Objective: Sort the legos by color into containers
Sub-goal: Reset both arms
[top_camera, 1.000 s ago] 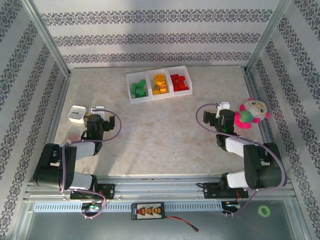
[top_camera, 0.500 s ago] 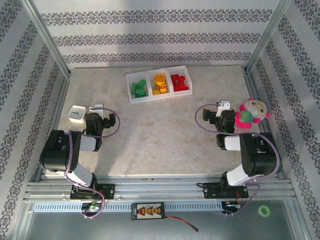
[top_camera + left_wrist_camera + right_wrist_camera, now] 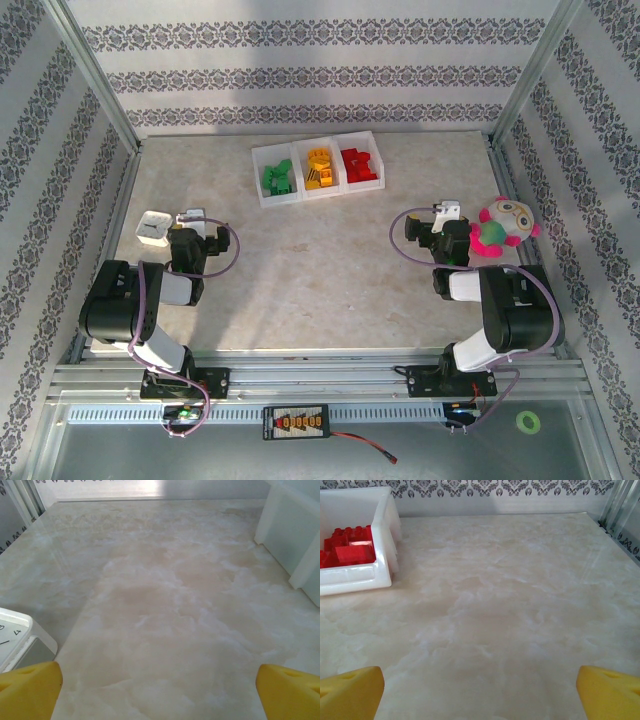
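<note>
Three joined white translucent plastic containers [image 3: 282, 198] sit in a row at the far centre of the beige marble-look table [image 3: 320, 280]. All visible legos are inside, sorted by colour: green studded bricks [image 3: 278, 179] in the left bin, yellow-orange bricks [image 3: 319, 168] in the middle, red bricks [image 3: 360, 166] in the right.

The left gripper [image 3: 192, 222] is low over the table on the left, just beside the small white square box [image 3: 152, 228]. Its jaws are spread wide and hold nothing; in the left wrist view there is bare table between the yellow fingertips [image 3: 30, 690].

The right gripper [image 3: 445, 222] is on the right, near the pink-and-green plush toy [image 3: 503, 227]. Its jaws are also wide and empty. The right wrist view shows the red bin's wall ahead to the left, well apart from the fingertips.
</note>
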